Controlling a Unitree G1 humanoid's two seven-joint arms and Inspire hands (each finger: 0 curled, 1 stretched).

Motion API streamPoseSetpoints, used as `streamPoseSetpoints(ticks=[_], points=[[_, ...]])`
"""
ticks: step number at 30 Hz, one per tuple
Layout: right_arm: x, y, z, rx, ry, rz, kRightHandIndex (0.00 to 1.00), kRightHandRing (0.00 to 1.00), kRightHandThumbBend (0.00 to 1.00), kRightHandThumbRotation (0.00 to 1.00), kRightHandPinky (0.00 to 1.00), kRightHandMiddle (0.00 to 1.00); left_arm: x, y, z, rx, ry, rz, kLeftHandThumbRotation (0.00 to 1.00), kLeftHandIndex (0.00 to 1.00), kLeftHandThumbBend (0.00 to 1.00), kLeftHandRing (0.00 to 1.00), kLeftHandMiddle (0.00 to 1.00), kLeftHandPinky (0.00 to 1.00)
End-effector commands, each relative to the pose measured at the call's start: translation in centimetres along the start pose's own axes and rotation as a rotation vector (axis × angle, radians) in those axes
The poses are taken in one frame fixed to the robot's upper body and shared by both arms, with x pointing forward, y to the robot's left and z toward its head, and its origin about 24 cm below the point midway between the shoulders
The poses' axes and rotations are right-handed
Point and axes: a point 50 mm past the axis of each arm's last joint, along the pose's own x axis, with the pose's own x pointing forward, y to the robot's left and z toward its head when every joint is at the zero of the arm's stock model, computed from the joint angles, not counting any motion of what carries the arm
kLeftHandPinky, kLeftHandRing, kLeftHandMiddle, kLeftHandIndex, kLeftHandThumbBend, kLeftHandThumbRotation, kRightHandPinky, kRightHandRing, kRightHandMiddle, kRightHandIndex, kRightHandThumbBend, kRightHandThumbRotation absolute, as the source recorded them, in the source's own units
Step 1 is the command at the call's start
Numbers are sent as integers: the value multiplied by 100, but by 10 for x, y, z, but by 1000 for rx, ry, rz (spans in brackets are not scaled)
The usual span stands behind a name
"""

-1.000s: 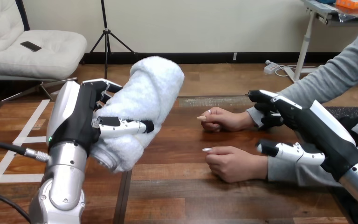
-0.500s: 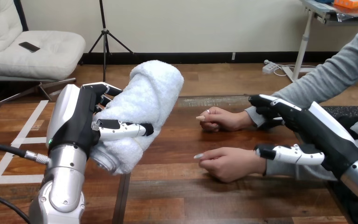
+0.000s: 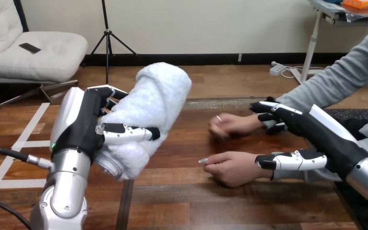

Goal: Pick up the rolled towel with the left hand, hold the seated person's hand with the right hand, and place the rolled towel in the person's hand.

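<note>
Head view: the left hand point(image 3: 84, 132) clasped the rolled towel point(image 3: 148, 108), a soft, nubby white cylinder, with fingers and thumb curled round it above the plank-grained wooden table point(image 3: 182, 191). The right hand point(image 3: 326, 139) was spread and unclenched, its thumb in front of the wrist of the person's nearer hand point(image 3: 232, 167). The person's farther hand point(image 3: 230, 125) lay just ahead of its fingertips.

Left hand point(image 3: 84, 127) is raised above the table's point(image 3: 182, 191) left part, its fingers point(image 3: 106, 91) and thumb curled round the rolled towel point(image 3: 148, 110). Right hand point(image 3: 326, 139) hovers over the table's right part, fingers spread, thumb extended.
</note>
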Motion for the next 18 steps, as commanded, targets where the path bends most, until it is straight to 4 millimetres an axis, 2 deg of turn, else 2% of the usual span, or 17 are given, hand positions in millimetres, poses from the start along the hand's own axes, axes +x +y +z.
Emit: streamPoseSetpoints(ticks=[1,18], points=[[14,-18,9,-61,-49,-9,88,87,100,55,76,91,2,14,20,-9,-110,45,0,43,64,32,39,24],[19,-14,-5,-67,28,20,88,88,100,54,77,91,-1,16,22,-13,-119,55,0,43,63,33,40,26]])
